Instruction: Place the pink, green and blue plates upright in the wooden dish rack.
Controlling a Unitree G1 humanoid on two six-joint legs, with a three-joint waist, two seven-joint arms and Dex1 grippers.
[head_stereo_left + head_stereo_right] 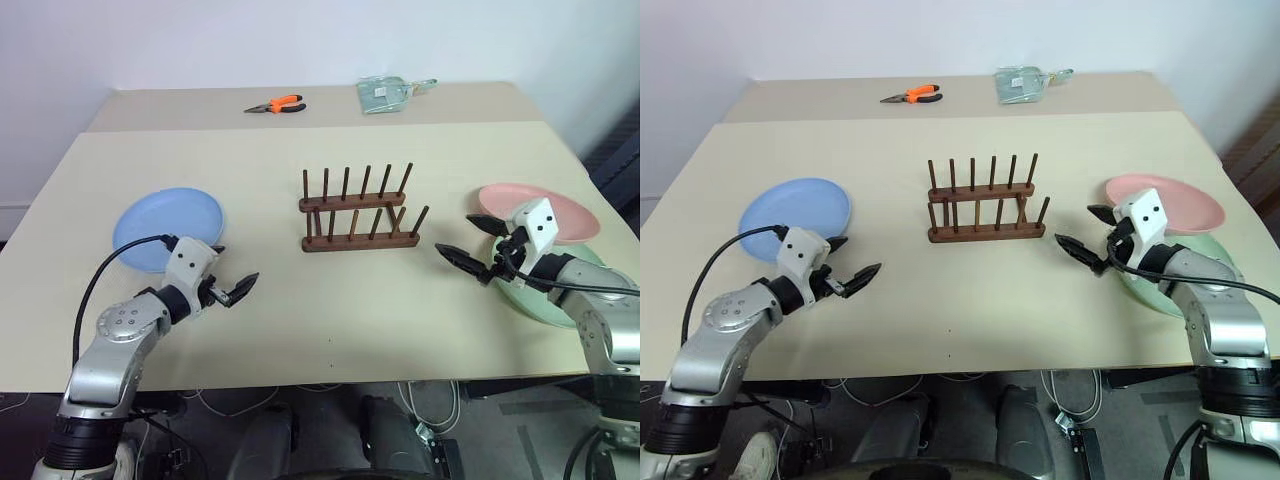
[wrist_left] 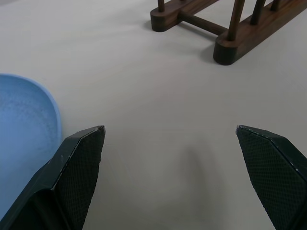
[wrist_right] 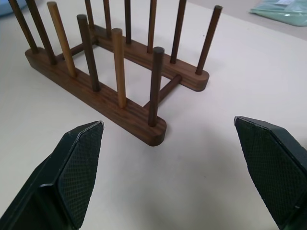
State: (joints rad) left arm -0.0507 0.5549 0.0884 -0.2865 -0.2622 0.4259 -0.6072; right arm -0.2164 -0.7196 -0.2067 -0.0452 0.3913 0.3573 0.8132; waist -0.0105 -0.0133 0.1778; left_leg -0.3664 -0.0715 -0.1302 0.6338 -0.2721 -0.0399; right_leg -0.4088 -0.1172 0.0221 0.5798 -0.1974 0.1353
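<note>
The light blue plate (image 1: 168,228) lies flat on the table at the left. My left gripper (image 1: 235,265) hovers open and empty just right of it, with the plate's rim (image 2: 24,124) beside one finger. The dark wooden dish rack (image 1: 358,210) stands empty at the table's middle. At the right, the pink plate (image 1: 570,215) rests partly on the green plate (image 1: 540,303). My right gripper (image 1: 455,233) is open and empty in front of those two plates, pointing toward the rack's near end (image 3: 96,91).
Orange-handled pliers (image 1: 277,104) and a pale green packet (image 1: 385,94) lie on the far table behind a seam. The stacked plates sit close to the table's right edge. Bare tabletop stretches between both grippers and the rack.
</note>
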